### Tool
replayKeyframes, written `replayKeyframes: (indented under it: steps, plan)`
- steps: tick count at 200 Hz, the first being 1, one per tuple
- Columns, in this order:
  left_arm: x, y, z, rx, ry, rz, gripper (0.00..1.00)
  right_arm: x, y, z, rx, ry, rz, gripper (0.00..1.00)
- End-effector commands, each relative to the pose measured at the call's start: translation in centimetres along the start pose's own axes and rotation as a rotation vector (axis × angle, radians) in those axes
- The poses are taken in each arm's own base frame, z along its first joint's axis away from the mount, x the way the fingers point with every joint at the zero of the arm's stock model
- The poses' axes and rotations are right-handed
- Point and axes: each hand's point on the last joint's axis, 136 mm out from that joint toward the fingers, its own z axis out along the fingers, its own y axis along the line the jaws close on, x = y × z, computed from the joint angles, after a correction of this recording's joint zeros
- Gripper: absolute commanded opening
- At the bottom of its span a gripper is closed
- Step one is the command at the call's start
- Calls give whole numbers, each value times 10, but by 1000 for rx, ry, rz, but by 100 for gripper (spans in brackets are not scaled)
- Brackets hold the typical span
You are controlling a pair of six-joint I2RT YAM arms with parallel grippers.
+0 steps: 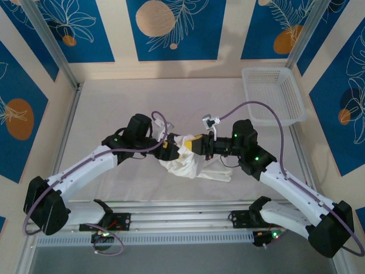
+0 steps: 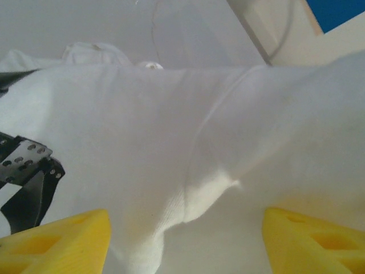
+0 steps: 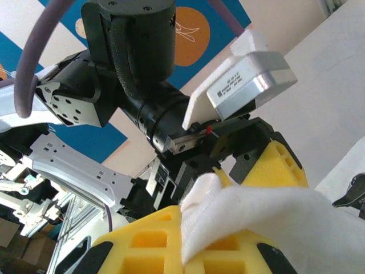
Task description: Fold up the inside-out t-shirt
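The inside-out t-shirt (image 1: pixel 191 165) is bunched mid-worktop (image 1: pixel 114 103) between both arms (its outline is lost in the folds). The right gripper (image 1: pixel 198 145) pinches a thick fold. The left gripper (image 2: pixel 185 242) has its fingers (image 2: pixel 57 240) spread wide, with cloth draped between them.

white arm links (image 1: pixel 85 165) with black joints (image 1: pixel 138 130), purple cables (image 1: pixel 251 103), small green lights (image 1: pixel 256 158), yellow gripper fingers (image 2: pixel 57 242) with hollow cells.
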Motion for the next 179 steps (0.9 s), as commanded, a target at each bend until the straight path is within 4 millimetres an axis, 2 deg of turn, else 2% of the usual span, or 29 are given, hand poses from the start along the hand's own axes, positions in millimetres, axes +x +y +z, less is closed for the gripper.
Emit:
replayKeyframes:
  steps: [1,17,30,43,67,80,108,130,148,164,179]
  plan:
    - [-12,-11,-24,-32,-98,119,73,-11,9,-6,3,-21,-29,0]
    - [-14,-24,-40,-31,-148,192,76,-10,8,-7,10,-23,-25,0]
    - [-6,-35,-43,-75,-133,302,77,-10,6,-6,13,-24,-23,0]
    - [2,-41,-40,-112,-93,372,75,-10,5,-4,12,-21,-17,0]
    - [3,-45,-26,-98,-82,400,72,-12,6,-1,-1,-17,-17,0]
    - [-1,-38,-19,-136,-71,394,71,-12,7,0,-4,-10,-13,0]
    - [-19,-19,-19,-262,-133,364,58,-12,10,-2,-9,-6,-17,0]
    - [-30,-26,-18,-234,-178,368,55,-8,9,-2,-8,3,-6,0]
    - [-24,-30,-5,-181,-121,371,52,-6,9,0,-16,15,6,0]
    - [-16,-22,3,-192,-76,352,42,-4,11,2,-27,30,12,0]
    - [-16,-12,4,-222,-83,317,28,-2,14,2,-34,39,8,0]
